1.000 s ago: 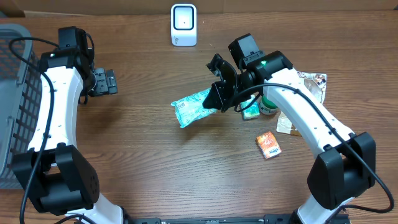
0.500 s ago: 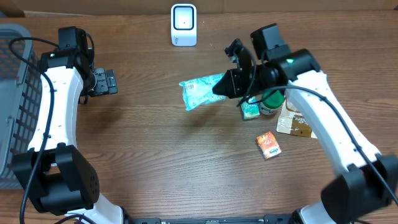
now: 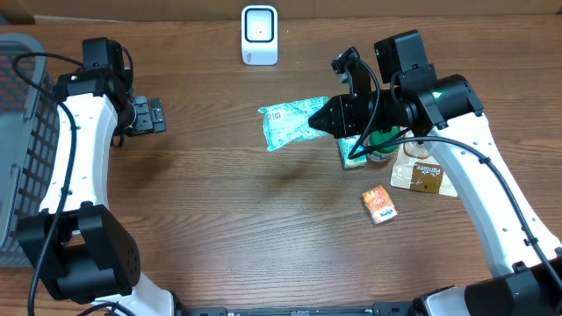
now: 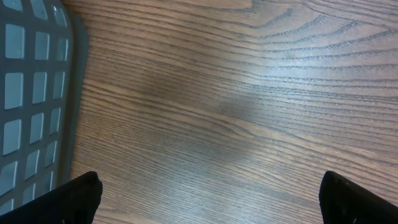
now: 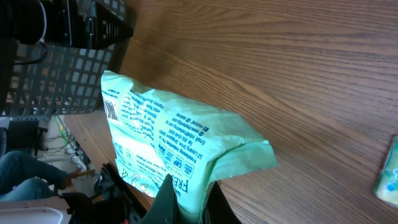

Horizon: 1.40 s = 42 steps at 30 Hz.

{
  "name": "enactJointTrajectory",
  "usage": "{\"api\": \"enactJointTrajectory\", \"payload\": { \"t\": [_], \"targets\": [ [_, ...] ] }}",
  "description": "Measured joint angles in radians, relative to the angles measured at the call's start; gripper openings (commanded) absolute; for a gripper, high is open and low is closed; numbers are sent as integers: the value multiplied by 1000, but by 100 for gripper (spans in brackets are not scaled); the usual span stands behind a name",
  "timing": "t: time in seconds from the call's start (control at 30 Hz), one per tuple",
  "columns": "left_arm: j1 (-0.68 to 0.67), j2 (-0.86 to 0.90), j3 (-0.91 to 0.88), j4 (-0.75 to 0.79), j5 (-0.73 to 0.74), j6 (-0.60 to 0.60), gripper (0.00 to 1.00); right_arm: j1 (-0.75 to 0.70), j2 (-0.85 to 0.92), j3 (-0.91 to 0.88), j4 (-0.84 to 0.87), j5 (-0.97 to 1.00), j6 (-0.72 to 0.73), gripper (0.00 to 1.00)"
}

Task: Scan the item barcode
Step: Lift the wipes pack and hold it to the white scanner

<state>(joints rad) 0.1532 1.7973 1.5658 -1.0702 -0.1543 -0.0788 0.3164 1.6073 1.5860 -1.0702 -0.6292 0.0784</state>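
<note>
My right fingers [image 3: 332, 116] are clenched on one end of the green packet [image 3: 290, 123], holding it above the tabletop [image 3: 263, 219], at about five o'clock from the white scanner [image 3: 259, 35]. My left fingers [image 3: 151, 115] are spread wide, empty.

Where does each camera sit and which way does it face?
Overhead: above the table, looking straight down on left hand, right hand, scanner, basket, green packet.
Left wrist: on the left arm, facing down at wood and basket edge; open left hand's fingertips show.
Right wrist: behind the right hand's fingers, shut on the packet, facing toward the basket.
Shared: the basket appears in all three.
</note>
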Motion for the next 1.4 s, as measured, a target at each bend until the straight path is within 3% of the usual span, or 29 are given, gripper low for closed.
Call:
{"api": "enactJointTrajectory", "payload": {
  "t": [0.4,0.57,0.63,0.73,0.83,0.97,1.2,1.4],
  "targets": [
    [0,0,0,0,0,0,100,38,30,-9,49,201,85,4],
    [0,0,0,0,0,0,100,102,79,-21,301,562,165,4],
    [0,0,0,0,0,0,100,140,106,-24,508,752,145,4],
    [0,0,0,0,0,0,99,182,174,-22,821,948,13,4],
    [0,0,0,1,0,0,99,204,278,-19,1171,1057,-210,4],
    [0,0,0,0,1,0,99,212,465,-20,1638,1107,-628,4],
    [0,0,0,0,0,0,100,212,710,-20,1863,1051,-1130,4],
    [0,0,0,0,0,0,99,212,799,-21,1878,958,-1270,4]
  ]
}}
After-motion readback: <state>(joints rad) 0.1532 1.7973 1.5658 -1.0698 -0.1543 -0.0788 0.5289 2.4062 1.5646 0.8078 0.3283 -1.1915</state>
